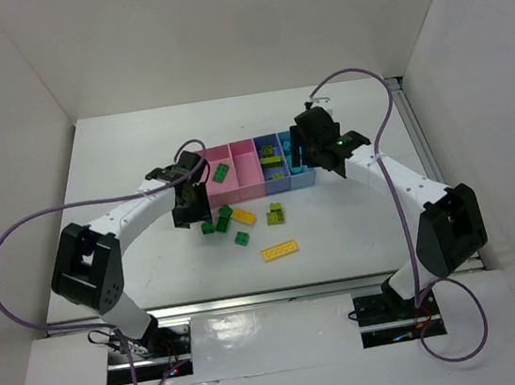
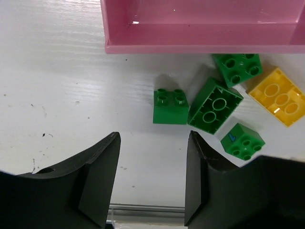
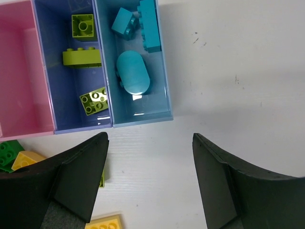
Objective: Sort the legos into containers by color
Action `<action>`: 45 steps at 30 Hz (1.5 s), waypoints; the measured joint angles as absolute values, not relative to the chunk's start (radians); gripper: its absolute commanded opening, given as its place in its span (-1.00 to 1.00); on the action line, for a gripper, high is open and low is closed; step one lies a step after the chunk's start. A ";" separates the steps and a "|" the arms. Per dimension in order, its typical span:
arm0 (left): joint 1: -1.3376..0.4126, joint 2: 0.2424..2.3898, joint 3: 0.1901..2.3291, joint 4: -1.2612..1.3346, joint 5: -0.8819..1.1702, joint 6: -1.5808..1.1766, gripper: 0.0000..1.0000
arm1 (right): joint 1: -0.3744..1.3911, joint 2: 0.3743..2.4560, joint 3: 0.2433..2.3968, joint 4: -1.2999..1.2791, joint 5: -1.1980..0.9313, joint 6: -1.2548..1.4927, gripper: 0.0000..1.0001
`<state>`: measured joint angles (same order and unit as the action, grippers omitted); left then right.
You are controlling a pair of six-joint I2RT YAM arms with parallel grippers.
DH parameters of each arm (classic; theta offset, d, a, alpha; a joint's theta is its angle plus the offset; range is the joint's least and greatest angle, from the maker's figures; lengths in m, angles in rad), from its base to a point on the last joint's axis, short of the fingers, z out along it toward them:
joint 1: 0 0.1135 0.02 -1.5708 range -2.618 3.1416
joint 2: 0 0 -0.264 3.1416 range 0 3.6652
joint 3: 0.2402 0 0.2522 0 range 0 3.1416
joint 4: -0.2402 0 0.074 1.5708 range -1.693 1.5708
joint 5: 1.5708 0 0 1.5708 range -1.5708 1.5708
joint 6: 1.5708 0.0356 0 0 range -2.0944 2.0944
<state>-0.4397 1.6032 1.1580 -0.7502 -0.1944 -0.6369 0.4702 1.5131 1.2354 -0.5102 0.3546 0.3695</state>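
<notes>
The tray holds two pink, one purple-blue and one light blue compartment. One dark green brick lies in the left pink compartment. Three lime bricks lie in the purple-blue one and cyan pieces in the light blue one. Loose dark green bricks, an overturned one and yellow bricks lie on the table in front of the tray. My left gripper is open and empty just left of the green bricks. My right gripper is open and empty over bare table in front of the light blue compartment.
A flat yellow plate and a lime brick lie loose nearer the front. White walls close in the table on three sides. A metal rail runs along the near edge. Purple cables loop from both arms.
</notes>
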 measured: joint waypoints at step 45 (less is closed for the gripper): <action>-0.367 1.863 1.711 -0.762 -0.208 -0.563 0.36 | 0.471 1.519 1.235 -0.527 0.361 0.378 0.56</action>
<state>-0.3668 1.8633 1.7111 -0.7620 -0.2081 -0.5629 0.4706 1.5188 1.2354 -0.5274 0.3614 0.3782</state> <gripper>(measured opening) 0.729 0.784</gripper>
